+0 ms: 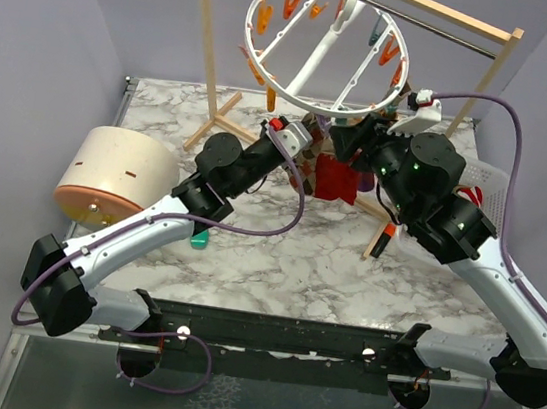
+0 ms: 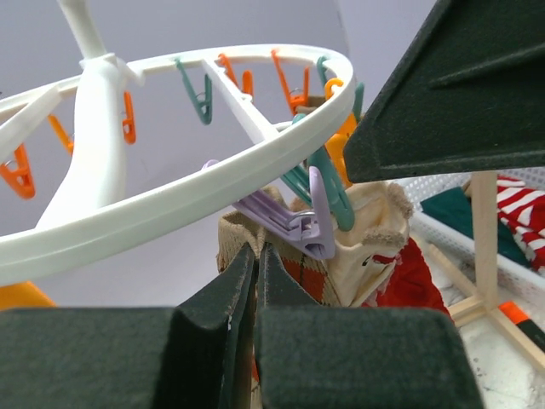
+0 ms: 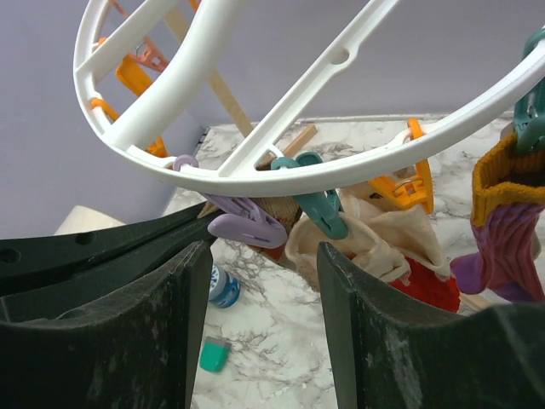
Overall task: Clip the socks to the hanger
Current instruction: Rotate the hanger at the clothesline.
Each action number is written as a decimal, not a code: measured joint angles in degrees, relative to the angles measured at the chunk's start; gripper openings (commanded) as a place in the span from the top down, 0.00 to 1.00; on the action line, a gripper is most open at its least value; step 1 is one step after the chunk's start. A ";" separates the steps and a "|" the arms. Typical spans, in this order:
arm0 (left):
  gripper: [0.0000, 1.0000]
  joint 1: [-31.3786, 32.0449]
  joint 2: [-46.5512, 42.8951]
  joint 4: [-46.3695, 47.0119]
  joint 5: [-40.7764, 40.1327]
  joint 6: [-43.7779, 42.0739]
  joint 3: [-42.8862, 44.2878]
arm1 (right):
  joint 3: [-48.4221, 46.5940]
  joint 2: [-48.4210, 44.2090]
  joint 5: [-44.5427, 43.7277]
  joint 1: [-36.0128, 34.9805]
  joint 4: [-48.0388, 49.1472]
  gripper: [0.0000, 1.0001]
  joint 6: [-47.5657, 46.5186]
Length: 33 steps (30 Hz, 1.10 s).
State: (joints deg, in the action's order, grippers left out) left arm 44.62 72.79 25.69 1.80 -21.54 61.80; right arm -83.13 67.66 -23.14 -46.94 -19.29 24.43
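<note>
**Brown sock at purple clip under hanger rim; clip not yet worked**

Left gripper (image 2: 254,256) is fully closed, tips at the cuff of the brown sock (image 2: 300,274). Whether it pinches fabric cannot be confirmed. Right gripper (image 3: 264,256) is about half open and empty, with the purple clip (image 3: 247,226) straight ahead between its jaws. The clip slants down from the hanger (image 3: 255,181) rim. Judged: right arm is placed to squeeze it. Red sock (image 3: 426,277) and purple sock (image 3: 502,226) hang beneath the same rim. No legible writing.
</note>
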 measured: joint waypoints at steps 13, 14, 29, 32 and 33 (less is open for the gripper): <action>1.00 3.34 5.35 0.39 1.62 0.70 3.98 | 0.87 -6.56 -0.17 0.00 -0.09 0.42 -0.63; 1.00 3.48 5.88 0.39 1.62 0.68 4.33 | 1.18 -7.19 -0.11 0.00 0.17 0.42 -0.22; 1.00 4.26 11.89 0.85 1.66 0.70 9.66 | 11.56 -9.33 5.64 0.00 11.43 0.40 21.31; 1.00 4.20 11.87 1.33 1.60 0.68 9.22 | 13.99 -9.18 5.64 0.00 15.06 0.39 27.10; 1.00 4.20 11.85 1.70 1.55 0.76 8.98 | 14.80 -9.11 5.62 0.00 16.26 0.39 28.92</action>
State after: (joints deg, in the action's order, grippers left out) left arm 48.82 84.64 27.40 3.36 -20.78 70.78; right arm -68.34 58.54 -17.52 -46.94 -3.03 53.34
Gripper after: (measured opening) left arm 0.009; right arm 0.600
